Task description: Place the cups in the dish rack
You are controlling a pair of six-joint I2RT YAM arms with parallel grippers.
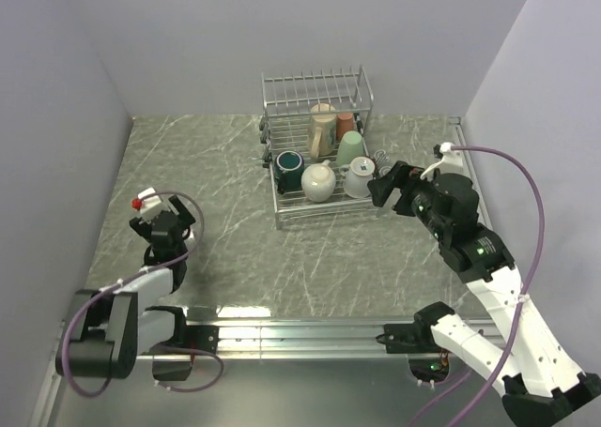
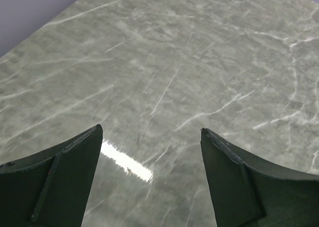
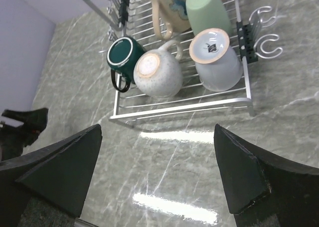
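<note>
The cups (image 1: 317,181) sit in the dish rack (image 1: 324,215) (far counter (image 1: 310,263) side); right tool (image 1: 387,189) released beside its corner, left tool (image 1: 160,219) released near the left edge.

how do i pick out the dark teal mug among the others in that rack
Find the silver wire dish rack at the far side of the table. In its front row of three mugs, the dark teal mug is leftmost, beside the beige speckled mug. It is the only dark-coloured one there.
</note>
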